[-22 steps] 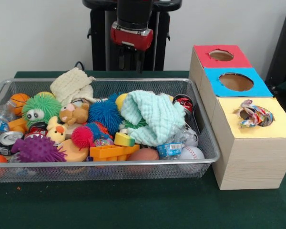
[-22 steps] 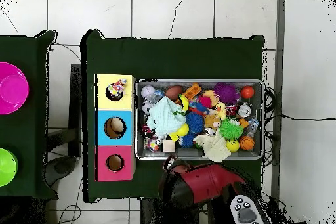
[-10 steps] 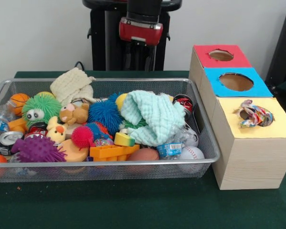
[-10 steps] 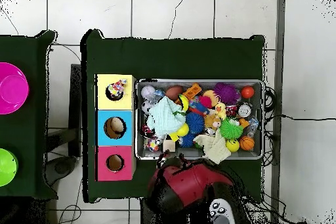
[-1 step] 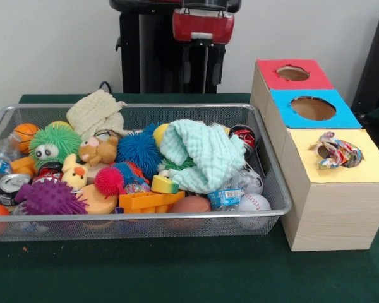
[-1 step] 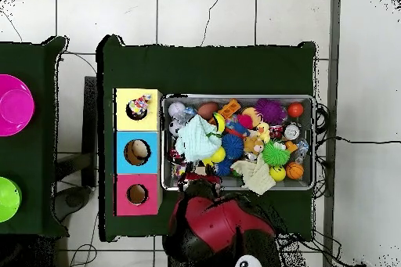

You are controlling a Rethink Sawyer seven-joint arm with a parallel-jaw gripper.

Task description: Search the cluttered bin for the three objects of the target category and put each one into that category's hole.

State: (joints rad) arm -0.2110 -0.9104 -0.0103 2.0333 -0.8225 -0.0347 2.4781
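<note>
1 bin (image 5: 265, 196) below empty jaws (image 5: 202, 69)

Even bright indoor light, soft shadows, no glare.

A silver wire basket (image 5: 265, 189) sits on a dark green surface (image 5: 177, 271). Inside lie a mint green cloth (image 5: 199, 154), a cream cloth (image 5: 95, 110), a blue spiky ball (image 5: 139, 150), a purple spiky ball (image 5: 47, 197) and an orange block (image 5: 145, 202). The box (image 5: 328, 208) beside it is pale wood, topped red, blue and yellow.
</note>
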